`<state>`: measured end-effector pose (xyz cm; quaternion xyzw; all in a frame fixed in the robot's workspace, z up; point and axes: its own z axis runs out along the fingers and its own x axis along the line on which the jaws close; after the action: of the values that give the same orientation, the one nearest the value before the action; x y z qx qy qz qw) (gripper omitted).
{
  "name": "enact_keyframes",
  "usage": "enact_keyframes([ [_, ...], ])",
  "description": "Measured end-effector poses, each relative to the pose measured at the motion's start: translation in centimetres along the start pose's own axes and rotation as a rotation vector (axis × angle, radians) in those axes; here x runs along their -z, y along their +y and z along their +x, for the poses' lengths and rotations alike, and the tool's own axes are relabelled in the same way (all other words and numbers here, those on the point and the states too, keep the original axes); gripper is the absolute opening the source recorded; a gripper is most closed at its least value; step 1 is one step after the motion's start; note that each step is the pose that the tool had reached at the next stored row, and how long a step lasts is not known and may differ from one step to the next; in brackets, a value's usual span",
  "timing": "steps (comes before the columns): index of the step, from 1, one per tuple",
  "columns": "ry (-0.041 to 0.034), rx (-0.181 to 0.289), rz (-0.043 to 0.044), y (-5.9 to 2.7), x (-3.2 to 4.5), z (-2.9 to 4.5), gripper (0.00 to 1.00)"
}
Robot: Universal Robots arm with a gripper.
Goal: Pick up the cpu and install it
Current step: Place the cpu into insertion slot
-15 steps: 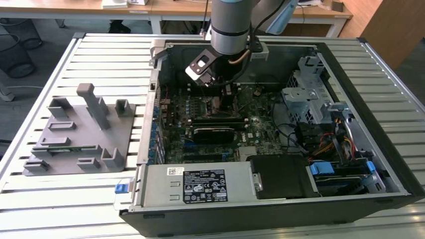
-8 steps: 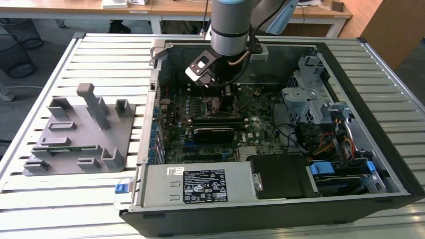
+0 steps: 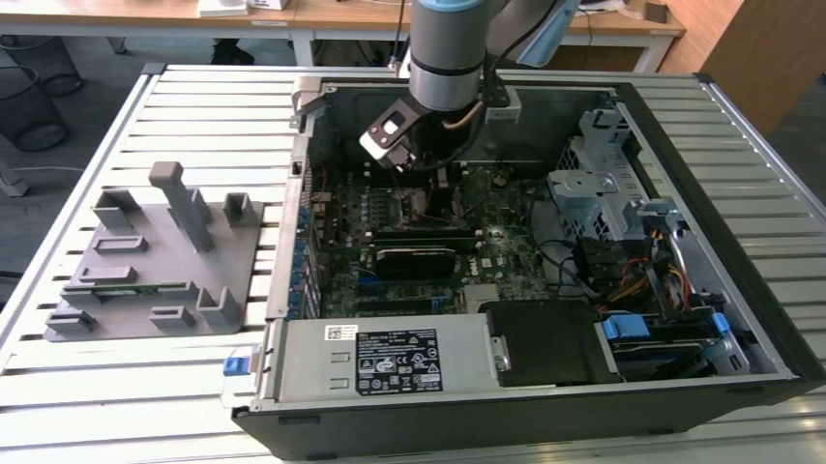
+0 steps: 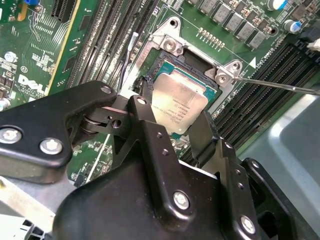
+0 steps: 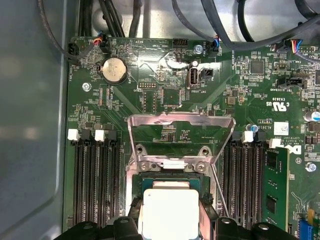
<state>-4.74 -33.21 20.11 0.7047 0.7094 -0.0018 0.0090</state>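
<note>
The cpu (image 4: 182,100) lies at the open socket (image 4: 195,62) on the motherboard (image 4: 45,50), with the gripper (image 4: 174,119) fingers (image 4: 145,120) closed on two opposite edges. Whether it is fully seated cannot be told. A slight skew or tilt could bend socket contacts, and the raised load plate (image 5: 180,125) stands close by.

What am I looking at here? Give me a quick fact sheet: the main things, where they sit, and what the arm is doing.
setting: open computer case lying on a slatted table
arm: reaches down into the case, over the motherboard
gripper: at the processor socket, right at the cpu
cpu: silver top up, inside the socket frame; fully seated or not, cannot tell
load plate: swung up, open
fixture plate: grey, on the table at the exterior view's left
</note>
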Motion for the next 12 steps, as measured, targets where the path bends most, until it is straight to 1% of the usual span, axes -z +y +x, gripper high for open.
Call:
enact_keyframes([
  [12, 0.0003, 0.0, -0.0002, 0.0, -0.43, -0.11, 0.53],
])
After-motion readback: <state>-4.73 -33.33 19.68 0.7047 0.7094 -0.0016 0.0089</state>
